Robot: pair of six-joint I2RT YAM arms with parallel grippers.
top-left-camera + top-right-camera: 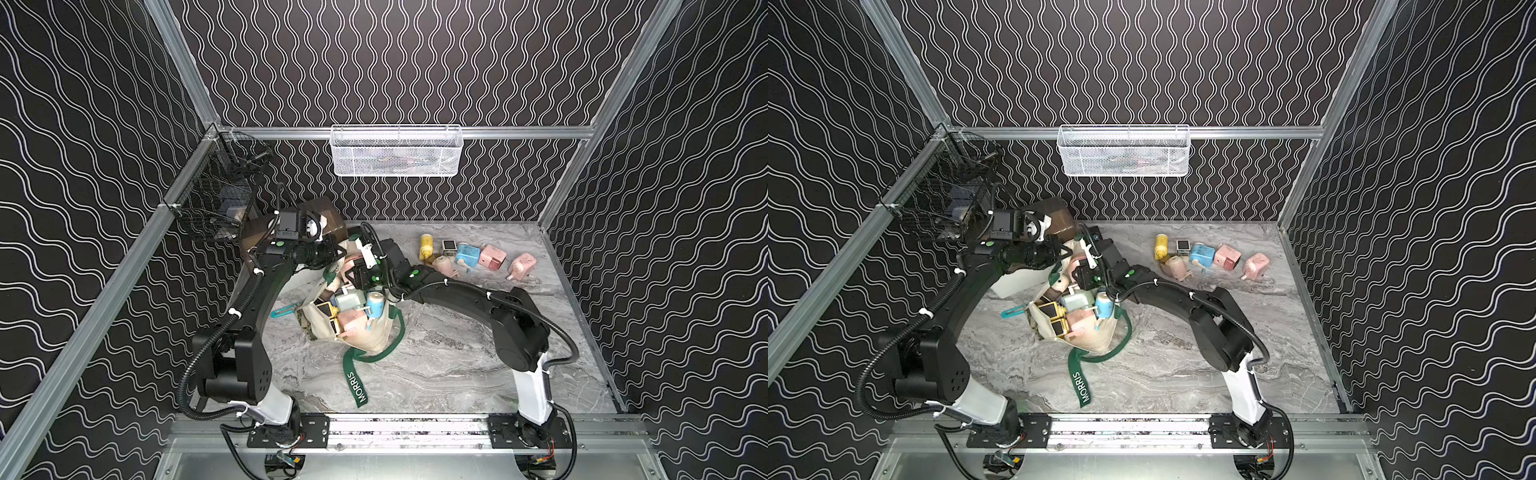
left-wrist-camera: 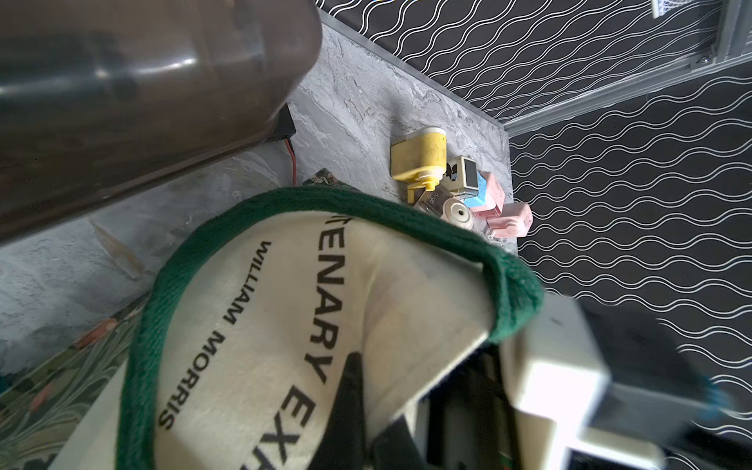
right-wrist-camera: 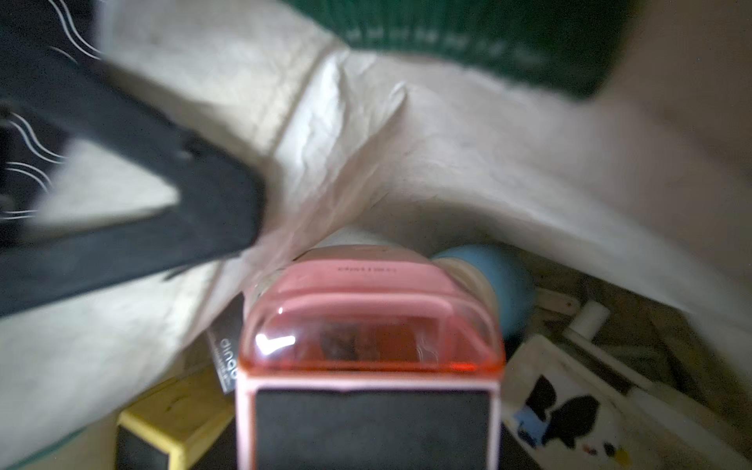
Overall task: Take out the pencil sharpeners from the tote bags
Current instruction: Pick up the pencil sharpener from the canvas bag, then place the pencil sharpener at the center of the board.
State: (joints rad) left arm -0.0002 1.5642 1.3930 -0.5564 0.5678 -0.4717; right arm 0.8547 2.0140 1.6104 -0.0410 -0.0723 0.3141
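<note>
The cream tote bag lies open at mid-table, its green strap trailing forward. My left gripper is shut on the bag's green-trimmed rim and holds it up; one black finger presses the canvas. Several pencil sharpeners fill the mouth: blue, pale green, pink, yellow. My right gripper reaches inside, right at a pink sharpener; its fingers are hidden. Several sharpeners lie at the back right, from yellow to pink.
A white box with a brown lid stands behind my left arm. A teal strip tool lies left of the bag. A black wire basket and a white mesh basket hang on the frame.
</note>
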